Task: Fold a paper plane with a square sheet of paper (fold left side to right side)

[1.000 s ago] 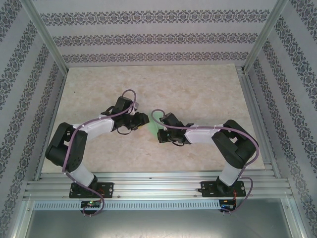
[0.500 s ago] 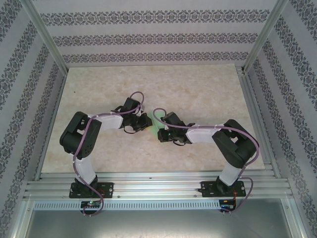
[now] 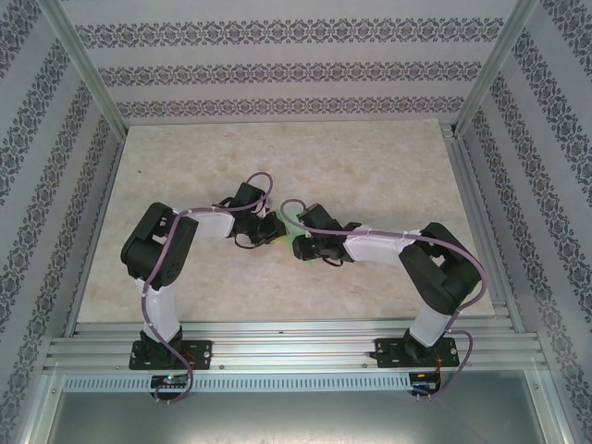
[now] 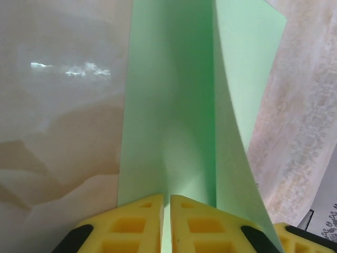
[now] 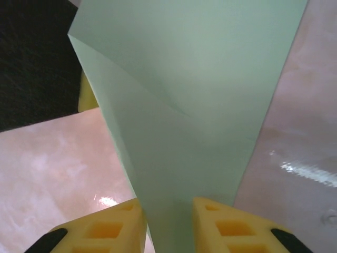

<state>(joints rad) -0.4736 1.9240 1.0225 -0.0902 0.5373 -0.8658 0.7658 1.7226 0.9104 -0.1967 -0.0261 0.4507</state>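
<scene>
Top external, sheet [image 3: 296, 243]: pale green sliver at mid-table, between the two gripper tips and mostly hidden by them.
Left wrist, sheet [image 4: 174, 105]: long green strip running away from the fingers, with one straight crease along its length. The right-hand flap stands up off the table and curves. The far end is cut at a slant on the right.
Right wrist, sheet [image 5: 195, 89]: broad green panel widening away from the fingers, with a soft fold line across it and the left edge curled under.
Left gripper [image 4: 167, 203]: yellow fingers [image 4: 137, 219] pressed almost together, pinching the sheet's near edge, a thin line of green between them.
Right gripper [image 5: 167, 211]: yellow fingers [image 5: 221, 221] stand apart, with the sheet passing through the gap, not pinched.
Arms: elbows bent outward, wrists meeting at the centre, tips facing and near each other.
Table [image 3: 370, 157]: pale marbled top, glossy, with light glare in both wrist views.
Walls [image 3: 277, 69]: patterned bands on three sides of the table.
</scene>
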